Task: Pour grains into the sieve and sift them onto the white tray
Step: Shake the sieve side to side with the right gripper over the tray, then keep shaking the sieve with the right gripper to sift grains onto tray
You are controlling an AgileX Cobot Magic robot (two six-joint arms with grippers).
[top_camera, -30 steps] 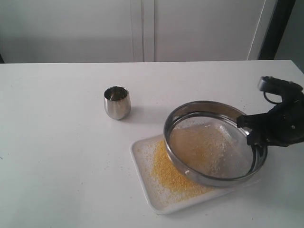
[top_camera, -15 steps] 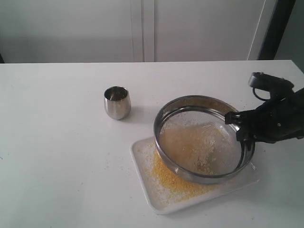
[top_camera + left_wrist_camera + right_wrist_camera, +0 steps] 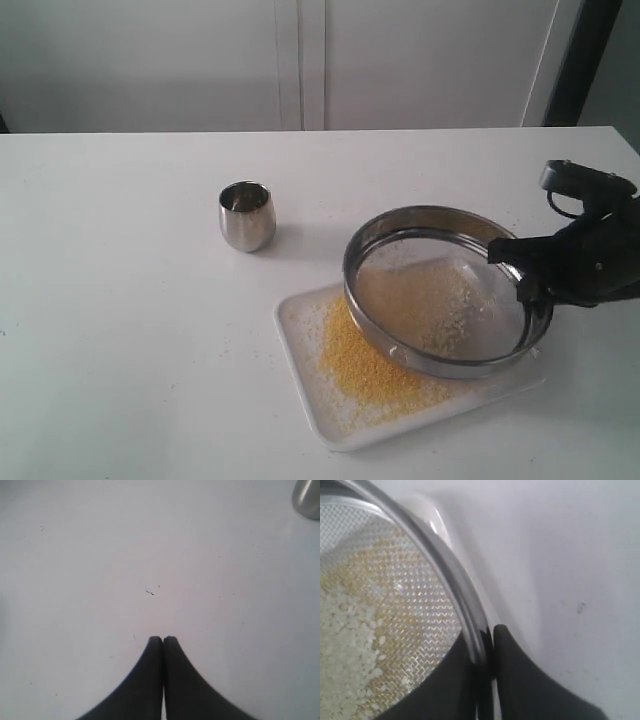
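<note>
White tabletop [image 3: 120,300] runs back to pale cabinet doors. On it lies the white tray [image 3: 300,350], with fine yellow grains [image 3: 355,365] heaped on its left part. The sieve [image 3: 440,366] sits over the tray (whether it touches it I cannot tell), with paler grains on its mesh. The right fingers [image 3: 525,680] pinch the sieve's steel rim at its right side. The left fingers [image 3: 150,680] are pressed together, holding nothing, above bare tabletop. A steel cup [image 3: 246,215] stands upright, apart from the tray.
</note>
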